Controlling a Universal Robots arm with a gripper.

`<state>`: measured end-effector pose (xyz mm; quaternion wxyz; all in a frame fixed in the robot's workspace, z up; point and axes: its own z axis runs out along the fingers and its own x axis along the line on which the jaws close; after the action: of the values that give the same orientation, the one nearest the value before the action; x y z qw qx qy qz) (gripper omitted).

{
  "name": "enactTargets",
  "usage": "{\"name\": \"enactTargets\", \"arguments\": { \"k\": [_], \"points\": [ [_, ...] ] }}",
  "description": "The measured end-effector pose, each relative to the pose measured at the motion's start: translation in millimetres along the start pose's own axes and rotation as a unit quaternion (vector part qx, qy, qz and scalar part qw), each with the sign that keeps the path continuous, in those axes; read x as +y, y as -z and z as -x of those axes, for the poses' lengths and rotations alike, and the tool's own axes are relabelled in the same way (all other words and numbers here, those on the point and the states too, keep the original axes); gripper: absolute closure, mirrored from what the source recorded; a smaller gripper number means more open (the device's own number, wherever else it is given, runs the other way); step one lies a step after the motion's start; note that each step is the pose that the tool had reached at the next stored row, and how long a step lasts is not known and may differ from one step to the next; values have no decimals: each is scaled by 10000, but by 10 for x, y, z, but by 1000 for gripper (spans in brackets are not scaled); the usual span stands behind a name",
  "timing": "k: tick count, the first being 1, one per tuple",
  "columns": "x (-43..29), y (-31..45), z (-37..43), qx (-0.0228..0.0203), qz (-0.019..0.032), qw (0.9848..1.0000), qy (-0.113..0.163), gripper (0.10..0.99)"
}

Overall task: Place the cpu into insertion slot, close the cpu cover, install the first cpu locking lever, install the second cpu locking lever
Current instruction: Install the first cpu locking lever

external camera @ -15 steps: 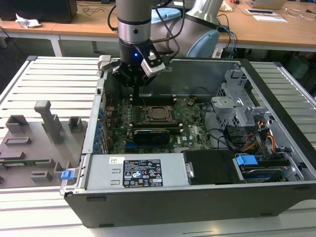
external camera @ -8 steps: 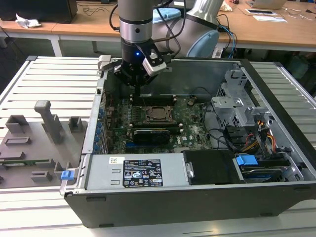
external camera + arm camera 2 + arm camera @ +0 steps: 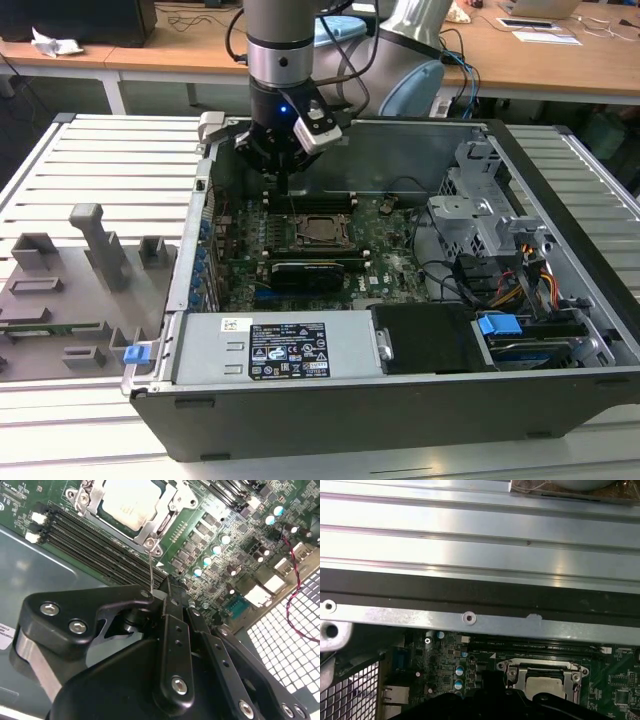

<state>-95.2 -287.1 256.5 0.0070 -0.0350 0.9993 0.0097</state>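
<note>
Black gripper (image 3: pixel 159 594) is pinching narrow on the thin locking lever (image 3: pixel 151 570); the cpu (image 3: pixel 131 502) is lying seated under the closed cpu cover (image 3: pixel 172 511) — be swinging it steadily, not twisting.

No readable txt except "DELL" on green board, quick run-through. Exterior view: big black-and-white label (image 3: pixel 288 352) on grey power supply box (image 3: pixel 205 352), at 6 o'clock of the open case (image 3: pixel 400 415). Rows of tiny print and cert. symbols, too small to read. Small white sticker (image 3: pixel 237 323) at approx. 11 o'clock of that label, blurred. Second wrist view: faint lines on cpu (image 3: pixel 131 500) face, illegible; other white silk-screen marks (image 3: pixel 11 496) on green board (image 3: pixel 20 511), can't make out.
</note>
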Motion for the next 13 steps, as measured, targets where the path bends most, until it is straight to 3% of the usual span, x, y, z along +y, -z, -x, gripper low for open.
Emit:
{"name": "enactTargets", "arguments": {
  "k": [13],
  "points": [
    [-3, -1, 50, 0, 0, 10000, 0, 980]
  ]
}}
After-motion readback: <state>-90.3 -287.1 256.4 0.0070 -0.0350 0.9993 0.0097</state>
